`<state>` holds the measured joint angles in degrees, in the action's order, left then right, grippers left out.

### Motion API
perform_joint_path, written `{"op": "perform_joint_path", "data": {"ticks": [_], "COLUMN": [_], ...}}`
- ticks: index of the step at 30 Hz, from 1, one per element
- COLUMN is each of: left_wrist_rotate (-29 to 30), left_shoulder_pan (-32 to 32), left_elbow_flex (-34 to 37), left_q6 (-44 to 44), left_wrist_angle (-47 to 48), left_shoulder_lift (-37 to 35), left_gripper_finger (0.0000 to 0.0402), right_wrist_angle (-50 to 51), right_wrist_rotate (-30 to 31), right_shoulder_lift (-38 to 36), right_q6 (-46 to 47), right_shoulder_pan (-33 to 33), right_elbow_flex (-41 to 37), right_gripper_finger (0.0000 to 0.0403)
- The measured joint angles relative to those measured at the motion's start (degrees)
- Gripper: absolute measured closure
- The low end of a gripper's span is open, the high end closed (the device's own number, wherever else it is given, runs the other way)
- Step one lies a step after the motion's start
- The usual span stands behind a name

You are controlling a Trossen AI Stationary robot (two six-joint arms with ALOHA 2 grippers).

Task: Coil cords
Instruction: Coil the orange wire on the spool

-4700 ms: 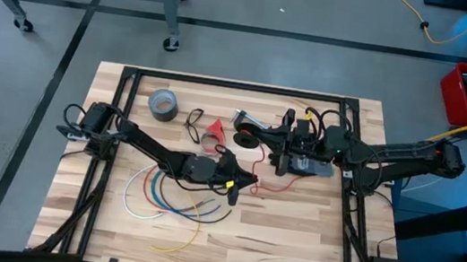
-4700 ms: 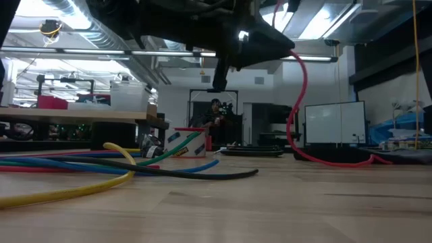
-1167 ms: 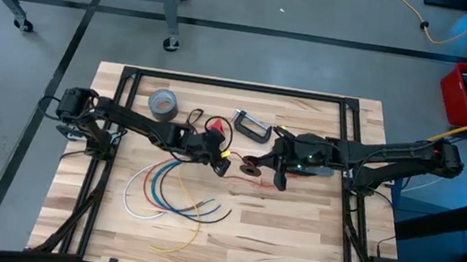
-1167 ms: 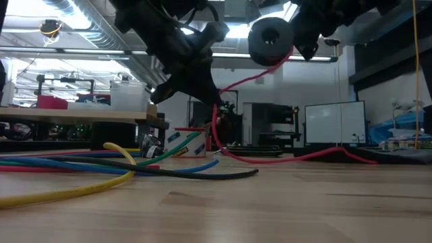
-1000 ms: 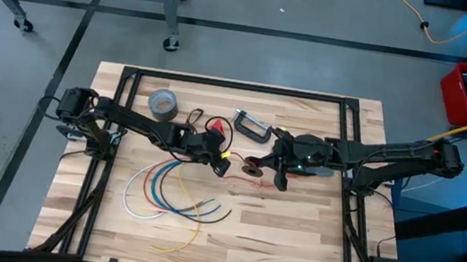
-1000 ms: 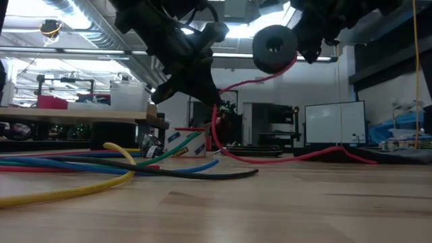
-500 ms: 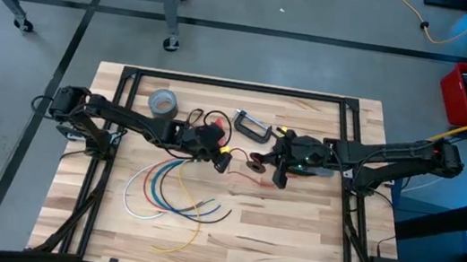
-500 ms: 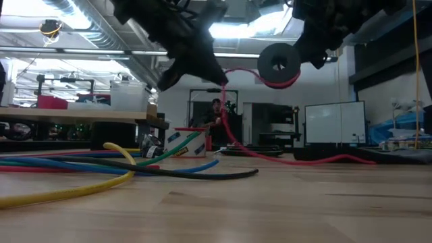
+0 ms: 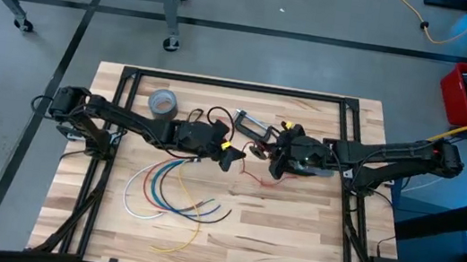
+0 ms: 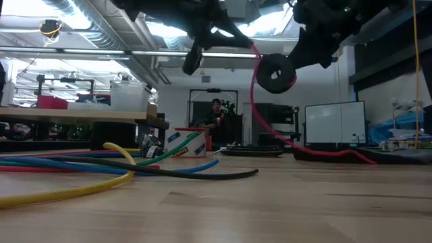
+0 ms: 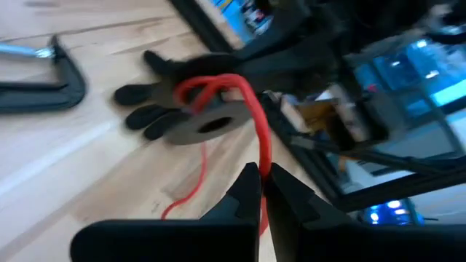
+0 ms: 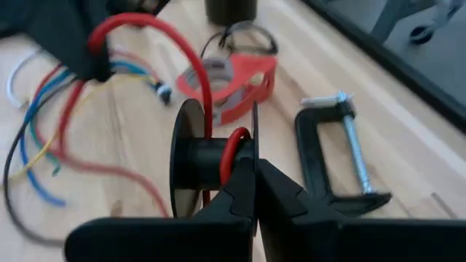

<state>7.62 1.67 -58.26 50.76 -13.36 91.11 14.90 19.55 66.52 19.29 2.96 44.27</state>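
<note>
The small black spool is held above the table's middle by my right gripper; it also shows in the low view. The thin red wire runs from the spool up to my left gripper, which is shut on it. It also hangs from my left gripper to the table, where its tail lies slack. In the left wrist view the spool is just beyond my left gripper. My left gripper pinches the red wire between its two fingertips, a short way from the spool. The wire arches from the fingers over to the spool's hub, clear of the table. My right gripper pinches the spool's thin flange edge-on between its two fingers. The spool is lifted clear, its axis about level, with a turn of red wire on the hub.
A grey tape roll lies at the far left and a C-clamp beyond the grippers. A red tape dispenser lies near the clamp. A fanned bundle of coloured wires spreads at the near left.
My left gripper has risen and gone toward the far edge with the wire, which now arches over the spool. My right gripper has lowered the spool. The slack wire on the table has been drawn shorter.
</note>
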Motion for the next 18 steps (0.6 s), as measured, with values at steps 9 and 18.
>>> {"op": "perform_joint_path", "data": {"ticks": [9, 18], "left_wrist_rotate": [1.74, 2.14], "left_shoulder_pan": [1.11, 3.27], "left_elbow_flex": [-0.02, 0.00], "left_q6": [-1.51, -1.50], "left_wrist_angle": [-9.68, -12.83], "left_shoulder_lift": [1.90, 4.00], "left_gripper_finger": [0.0401, 0.0401], "right_wrist_angle": [-12.69, -21.50], "right_wrist_rotate": [0.63, 0.58], "right_shoulder_lift": [2.25, 9.21], "right_q6": [-0.20, -0.04], "right_shoulder_pan": [0.00, -0.11], "right_elbow_flex": [0.04, 0.04], "right_gripper_finger": [0.0398, 0.0398]}}
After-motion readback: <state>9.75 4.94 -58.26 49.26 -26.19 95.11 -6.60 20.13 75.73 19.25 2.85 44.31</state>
